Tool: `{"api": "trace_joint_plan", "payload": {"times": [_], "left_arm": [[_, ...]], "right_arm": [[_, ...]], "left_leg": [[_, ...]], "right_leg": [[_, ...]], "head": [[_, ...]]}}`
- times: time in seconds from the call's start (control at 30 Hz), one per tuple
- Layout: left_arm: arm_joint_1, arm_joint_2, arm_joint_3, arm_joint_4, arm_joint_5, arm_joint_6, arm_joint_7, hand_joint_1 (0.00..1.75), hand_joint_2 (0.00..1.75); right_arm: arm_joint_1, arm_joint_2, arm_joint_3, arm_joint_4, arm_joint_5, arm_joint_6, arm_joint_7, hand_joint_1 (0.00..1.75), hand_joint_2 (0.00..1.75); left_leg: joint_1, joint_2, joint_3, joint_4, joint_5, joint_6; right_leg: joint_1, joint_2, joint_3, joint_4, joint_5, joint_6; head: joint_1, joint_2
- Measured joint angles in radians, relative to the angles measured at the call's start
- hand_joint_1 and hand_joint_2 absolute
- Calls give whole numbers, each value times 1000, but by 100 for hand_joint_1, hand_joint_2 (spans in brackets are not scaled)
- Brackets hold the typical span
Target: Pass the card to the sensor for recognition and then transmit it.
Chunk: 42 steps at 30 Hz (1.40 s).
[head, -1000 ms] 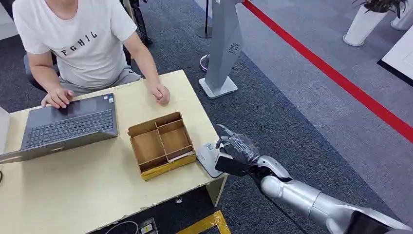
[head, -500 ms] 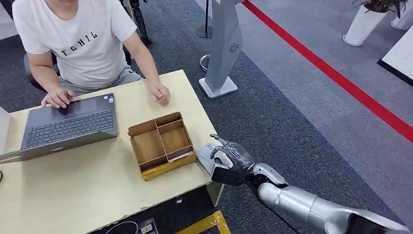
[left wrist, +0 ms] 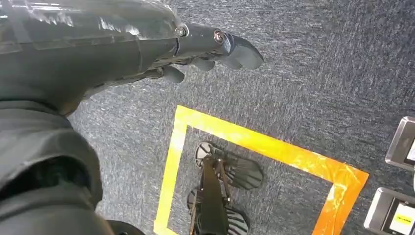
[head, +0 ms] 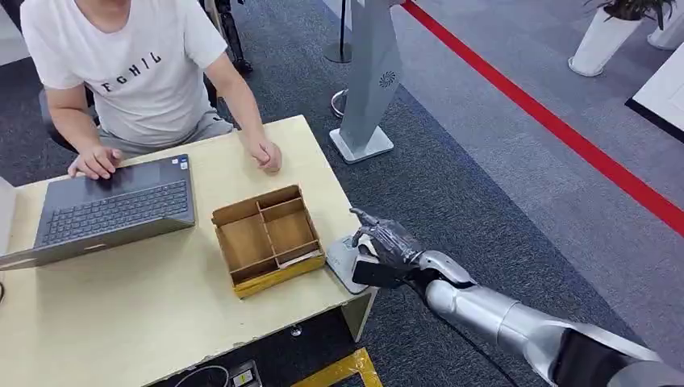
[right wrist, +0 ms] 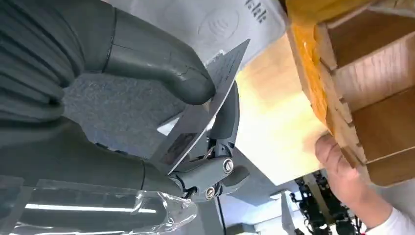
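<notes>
Right hand (head: 385,246) pinches the card (right wrist: 205,105) between thumb and fingers, just above the white sensor (head: 342,260) at the surface (head: 145,290) edge. Left hand (left wrist: 147,44) hangs over carpet, holding nothing, fingers loosely extended.

table (head: 161,314) pale wood | divided box (head: 266,238) brown | laptop (head: 113,210) grey | floor line (head: 556,125) red
</notes>
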Motion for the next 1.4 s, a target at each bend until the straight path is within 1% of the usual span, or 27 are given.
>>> {"api": "trace_joint_plan", "payload": {"times": [0.13,0.23,0.57,0.87,1.0,1.4], "left_arm": [[0,1,0,0,0,0,0,0,0],[0,1,0,0,-1,0,0,0,0],[0,3,0,0,-7,-2,4,0,0],[-1,11,-3,0,-11,-7,3,0,0],[-1,11,-2,0,-7,-7,2,0,0],[-2,11,-2,0,8,-3,2,0,0]], "right_arm": [[-31,3,-2,51,4,9,-25,175,175],[-40,5,-4,70,5,11,-30,175,175],[-28,8,-12,111,1,10,-35,175,175],[22,7,-29,109,-12,-11,-15,175,175],[39,7,-30,96,-12,-18,13,175,175],[50,19,-28,91,-16,-30,5,175,175]], "left_leg": [[0,0,0,0,0,0],[0,0,0,0,0,0],[0,0,0,0,0,0],[0,0,0,0,0,0],[0,0,0,0,0,0],[0,0,0,0,0,0]], "right_leg": [[0,0,0,0,0,0],[0,0,0,0,0,0],[0,0,0,0,0,0],[0,0,0,0,0,0],[0,0,0,0,0,0],[0,0,0,0,0,0]], "head": [[0,0],[0,0],[0,0],[0,0],[0,0],[0,0]]}}
